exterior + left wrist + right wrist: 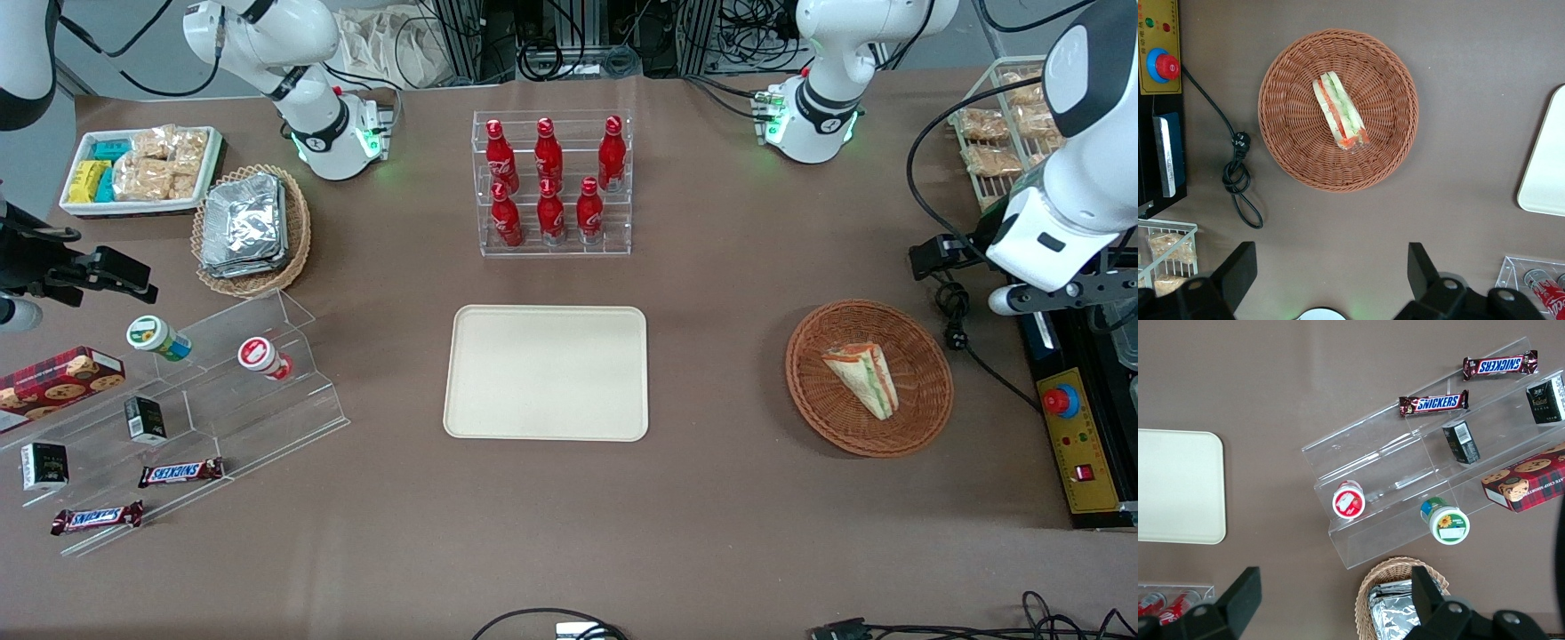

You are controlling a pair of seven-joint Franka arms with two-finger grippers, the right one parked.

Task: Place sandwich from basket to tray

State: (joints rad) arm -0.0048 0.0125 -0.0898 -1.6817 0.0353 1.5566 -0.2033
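The sandwich [862, 378], a pale wedge with green and red-orange stripes, lies in the round reddish-brown basket [925, 347] toward the working arm's end of the table. The left wrist view shows the sandwich [1340, 111] in the middle of the basket [1281, 147]. The cream tray [547, 373] lies flat and bare at the table's middle, and its corner shows in the left wrist view [1545, 167]. My left gripper [1089, 289] hangs high above the table beside the basket, a little farther from the front camera. It is open and empty [1330, 267], well apart from the sandwich.
A yellow control box with a red button [1076, 436] and a black cable [956, 329] lie beside the basket. A wire rack of snack packets [1005, 124] stands at the table's corner. A clear rack of red bottles [551, 182] stands farther from the front camera than the tray.
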